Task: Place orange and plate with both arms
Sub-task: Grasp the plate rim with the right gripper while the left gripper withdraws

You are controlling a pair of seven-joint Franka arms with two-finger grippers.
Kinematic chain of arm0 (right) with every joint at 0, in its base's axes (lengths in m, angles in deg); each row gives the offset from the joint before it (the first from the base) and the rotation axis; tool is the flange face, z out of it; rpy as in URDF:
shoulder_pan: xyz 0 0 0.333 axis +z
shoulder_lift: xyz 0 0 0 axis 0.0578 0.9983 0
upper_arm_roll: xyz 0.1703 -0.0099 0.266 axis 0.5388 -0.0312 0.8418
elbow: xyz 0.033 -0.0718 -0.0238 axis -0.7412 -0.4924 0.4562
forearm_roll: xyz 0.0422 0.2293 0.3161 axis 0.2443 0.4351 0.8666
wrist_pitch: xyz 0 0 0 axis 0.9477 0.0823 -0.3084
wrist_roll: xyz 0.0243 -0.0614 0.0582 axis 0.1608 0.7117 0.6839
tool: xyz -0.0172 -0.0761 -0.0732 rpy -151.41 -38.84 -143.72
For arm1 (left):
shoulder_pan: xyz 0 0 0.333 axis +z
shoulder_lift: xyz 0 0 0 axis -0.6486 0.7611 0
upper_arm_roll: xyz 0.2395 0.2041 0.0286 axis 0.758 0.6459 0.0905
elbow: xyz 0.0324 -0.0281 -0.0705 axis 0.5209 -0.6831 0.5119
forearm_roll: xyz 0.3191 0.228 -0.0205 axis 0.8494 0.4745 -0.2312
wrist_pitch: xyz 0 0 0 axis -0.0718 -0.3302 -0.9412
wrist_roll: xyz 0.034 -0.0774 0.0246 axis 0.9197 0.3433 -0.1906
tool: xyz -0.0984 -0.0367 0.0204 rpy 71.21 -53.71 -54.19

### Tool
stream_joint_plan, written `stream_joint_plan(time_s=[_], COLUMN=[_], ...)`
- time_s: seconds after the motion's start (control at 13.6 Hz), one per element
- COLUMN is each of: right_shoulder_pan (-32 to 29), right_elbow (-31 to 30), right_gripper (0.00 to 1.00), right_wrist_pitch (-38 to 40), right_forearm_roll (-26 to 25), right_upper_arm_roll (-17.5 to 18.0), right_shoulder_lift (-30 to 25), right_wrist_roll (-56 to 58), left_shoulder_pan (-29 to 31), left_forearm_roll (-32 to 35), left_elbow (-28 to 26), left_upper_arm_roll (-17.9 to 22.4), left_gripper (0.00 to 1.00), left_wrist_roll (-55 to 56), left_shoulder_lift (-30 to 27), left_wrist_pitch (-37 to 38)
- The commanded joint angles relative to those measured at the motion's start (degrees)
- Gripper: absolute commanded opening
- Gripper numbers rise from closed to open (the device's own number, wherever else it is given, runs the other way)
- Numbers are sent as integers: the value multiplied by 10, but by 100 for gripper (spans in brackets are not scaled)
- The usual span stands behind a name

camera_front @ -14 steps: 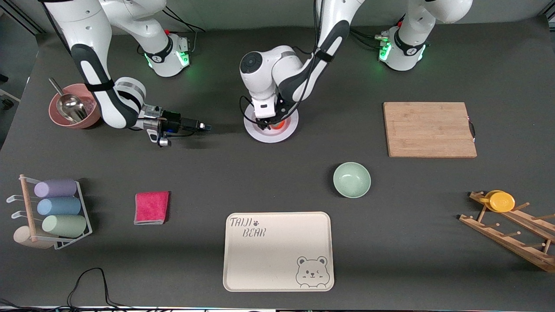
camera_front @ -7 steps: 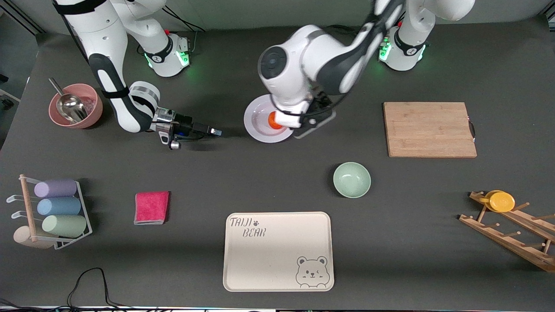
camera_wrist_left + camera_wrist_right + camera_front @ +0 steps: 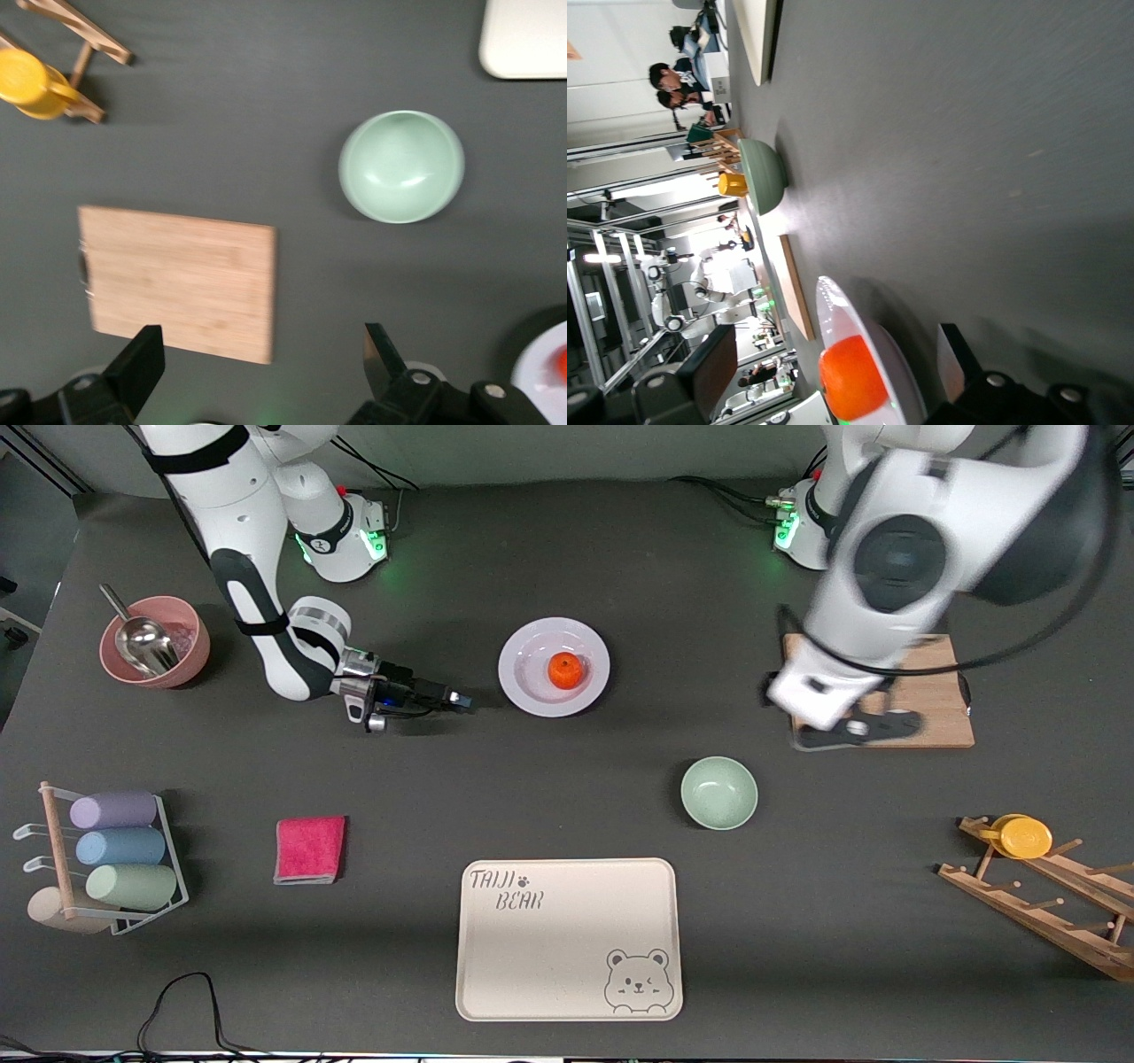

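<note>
The orange (image 3: pixel 565 670) sits in the middle of the plate (image 3: pixel 532 686), which rests on the table (image 3: pixel 443 779) about midway between the two arm bases and farther from the front camera than the cream bear-printed tray (image 3: pixel 567 939). In the right wrist view the orange (image 3: pixel 852 378) shows on the plate (image 3: pixel 899 376) with nothing gripping it. The right claw (image 3: pixel 461 701) hangs low over the table just beside the plate, on the side toward the right arm's end, its fingers pointing at the plate rim; its jaws stand wide apart and hold nothing, as the right wrist view shows with one finger (image 3: pixel 713 363) on each side of the picture. The left claw (image 3: pixel 855 728) is up in the air over the edge of the wooden cutting board (image 3: pixel 921 691), well apart from the plate. In the left wrist view its fingers (image 3: pixel 142 363) are spread wide and empty, with the cutting board (image 3: pixel 177 279) and the mint-green bowl (image 3: pixel 401 166) below. That bowl (image 3: pixel 718 793) stands between the cutting board and the tray.
</note>
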Motion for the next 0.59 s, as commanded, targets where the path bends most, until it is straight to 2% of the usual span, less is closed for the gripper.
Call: stream_joint_plan(time_s=[0.0,0.29,0.37,0.51], right_shoulder_pan=[18,59,68,76], right_elbow=[17,17,17,16], right_gripper=[100,100,100,100], right_wrist_pitch=[-14,-24,-24,-25], right_forearm_roll=[60,103,103,103], right_upper_arm_roll=[33,36,36,36], right_shoulder_lift=[13,17,17,19], right_wrist_roll=[23,97,112,158], left_shoulder_pan=[71,93,108,109], left_forearm_roll=[-4,-13,-41,-50], left_elbow=[-64,-90,-114,-164], left_upper_arm_roll=[-11,-10,-11,-11], left_gripper=[100,100,100,100], left_wrist_roll=[-87,-93,-94,-96], left_shoulder_lift=[-49,-69,-78,-107], left_wrist_pitch=[-45,-100,-134,-170])
